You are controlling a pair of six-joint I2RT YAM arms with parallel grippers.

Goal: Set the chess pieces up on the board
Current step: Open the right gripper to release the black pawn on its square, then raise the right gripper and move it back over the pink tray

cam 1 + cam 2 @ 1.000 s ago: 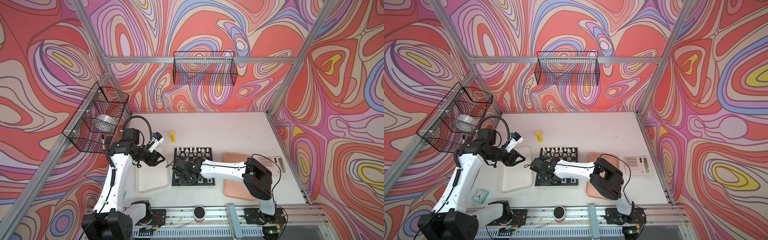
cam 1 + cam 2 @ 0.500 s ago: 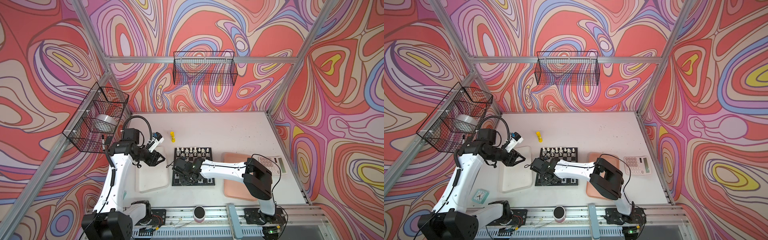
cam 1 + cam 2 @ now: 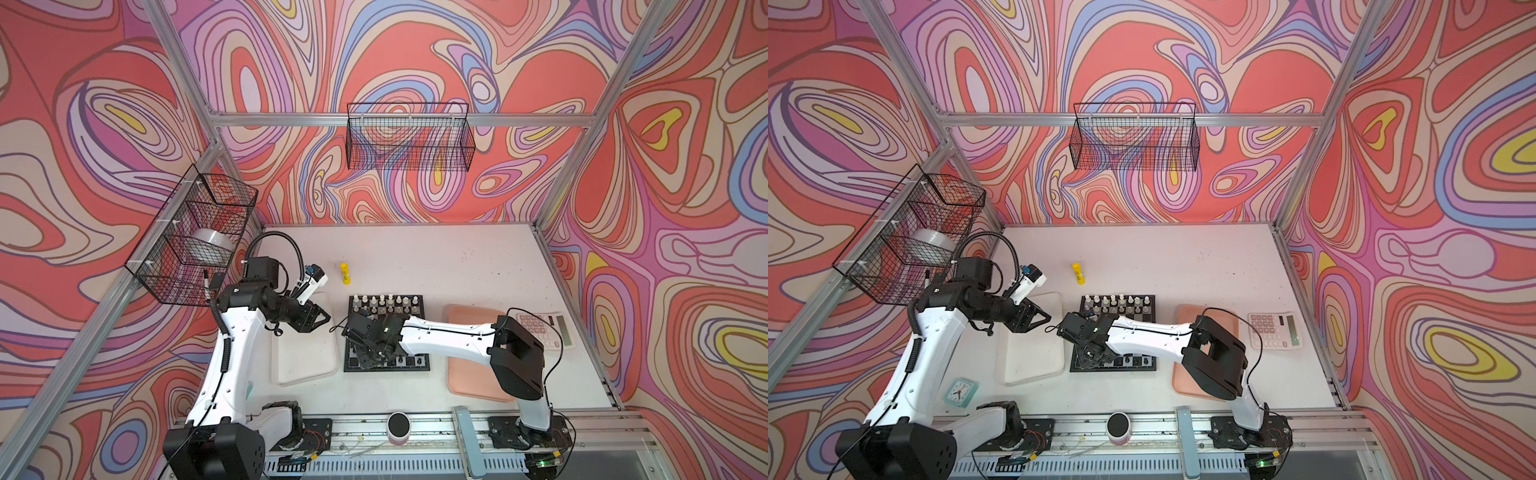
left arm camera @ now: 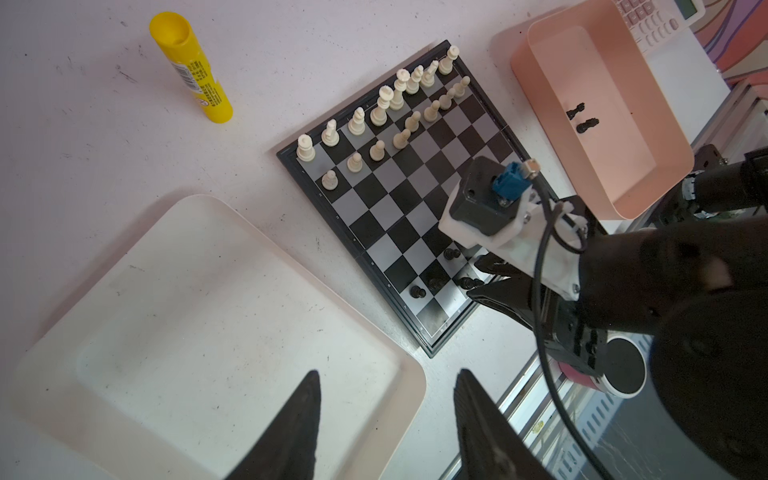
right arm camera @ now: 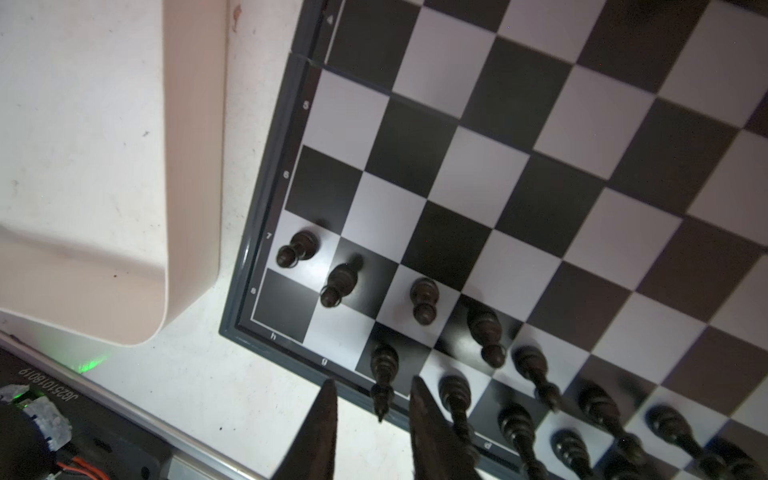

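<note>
The right gripper (image 5: 372, 379) straddles an upright black plastic chessman (image 5: 384, 361), fingers slightly spread, at a corner of the black-and-silver checkered chessboard (image 5: 498, 166). The left gripper (image 4: 386, 372), fingers spread and empty, is farther from it.

You can read the numbers 4, 5, 6 and 7 along the border of the board (image 5: 478, 174) in the right wrist view, with letters h and g on the adjoining edge. A black panel (image 5: 48, 384) bears an upside-down code, roughly J8251018019. The print on the glue stick (image 4: 195, 70) is too small to read.

The left gripper (image 4: 386, 374) hovers, jaws well parted and empty; the right gripper (image 5: 372, 388) reaches low, jaws slightly apart.
</note>
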